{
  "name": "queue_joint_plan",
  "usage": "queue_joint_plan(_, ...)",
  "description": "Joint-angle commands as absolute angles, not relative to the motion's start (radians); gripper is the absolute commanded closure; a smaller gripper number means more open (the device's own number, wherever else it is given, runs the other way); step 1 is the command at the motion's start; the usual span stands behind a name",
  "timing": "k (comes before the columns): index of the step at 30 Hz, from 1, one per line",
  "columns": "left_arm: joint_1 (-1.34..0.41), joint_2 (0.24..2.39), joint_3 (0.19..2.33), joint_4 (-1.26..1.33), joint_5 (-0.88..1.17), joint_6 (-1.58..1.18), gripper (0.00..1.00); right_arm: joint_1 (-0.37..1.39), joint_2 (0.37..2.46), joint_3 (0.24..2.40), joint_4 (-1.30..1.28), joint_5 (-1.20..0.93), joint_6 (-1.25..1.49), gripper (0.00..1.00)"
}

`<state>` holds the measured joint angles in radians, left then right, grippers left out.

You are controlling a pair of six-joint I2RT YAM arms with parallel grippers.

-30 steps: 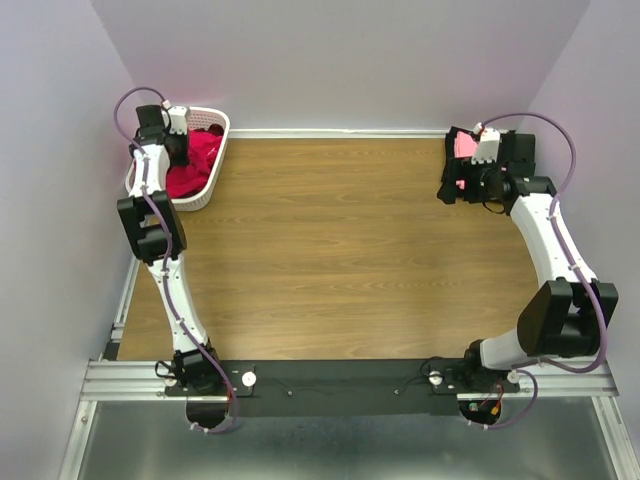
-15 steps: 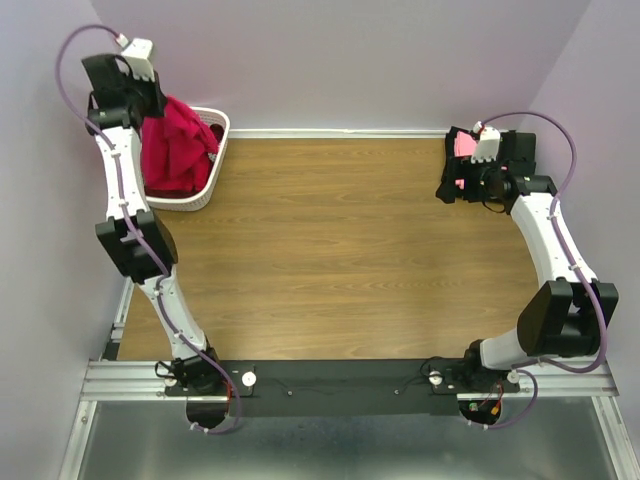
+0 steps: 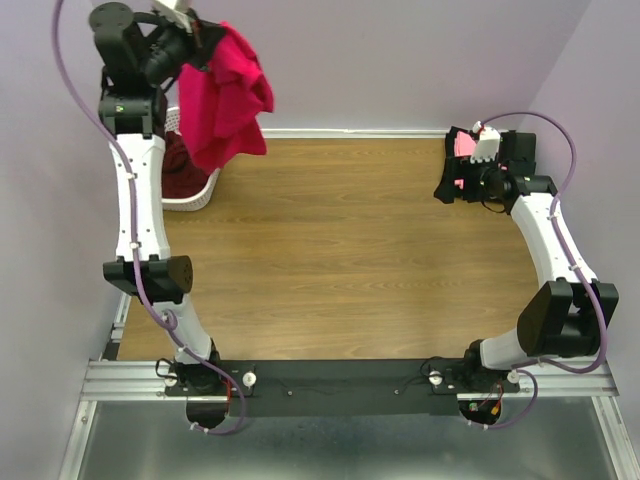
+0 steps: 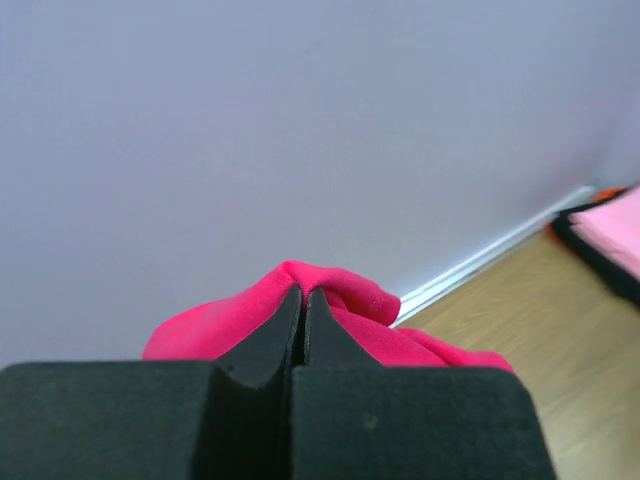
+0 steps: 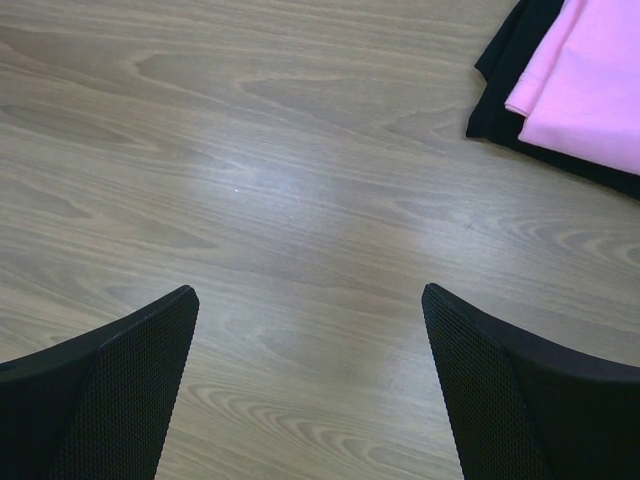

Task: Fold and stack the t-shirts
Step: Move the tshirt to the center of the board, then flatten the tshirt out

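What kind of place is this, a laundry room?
Probably a robot test booth: plain lilac walls box in one wooden table, two robot arms are bolted to a metal rail at its edge, and a red t-shirt dangles near a laundry basket.

Wood-grain table [image 3: 340, 250], pictured from above, bearing a white lattice basket [image 3: 193, 201] at its far left corner and a pile of folded black and pink cloth at its far right corner, well apart across the boards.
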<state>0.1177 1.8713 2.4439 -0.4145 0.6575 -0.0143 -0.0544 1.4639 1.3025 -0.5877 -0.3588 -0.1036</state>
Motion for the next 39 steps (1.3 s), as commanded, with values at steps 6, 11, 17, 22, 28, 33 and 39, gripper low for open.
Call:
queue_joint_plan(6, -0.031, 1.74, 2.387, -0.236, 0.897, -0.166, 1.0, -0.058, 1.419, 1.292, -0.612, -0.394, -0.094, 0.0)
queue_joint_plan(11, 0.056, 1.631, 2.076, -0.281, 0.974, -0.08, 0.02, -0.058, 1.416, 1.282, -0.617, -0.413, -0.1, 0.0)
queue_joint_plan(17, 0.242, 1.572, 1.674, -0.407, 0.988, 0.174, 0.01, -0.058, 1.425, 1.275, -0.66, -0.477, -0.139, 0.0)
queue_joint_plan(22, 0.204, 1.491, 1.465, -0.509, 0.913, 0.426, 0.02, -0.058, 1.453, 1.264, -0.718, -0.486, -0.19, 0.0)
queue_joint_plan(28, -0.053, 1.404, 1.186, -0.577, 0.712, 0.663, 0.06, -0.058, 1.534, 1.244, -0.781, -0.425, -0.267, 0.0)
queue_joint_plan(33, -0.219, 1.404, 1.034, -0.534, 0.592, 0.693, 0.16, -0.054, 1.598, 1.233, -0.819, -0.42, -0.273, 0.13)
queue_joint_plan(39, -0.429, 1.381, 0.905, -0.466, 0.404, 0.745, 0.24, -0.012, 1.617, 1.118, -0.844, -0.399, -0.273, 0.28)
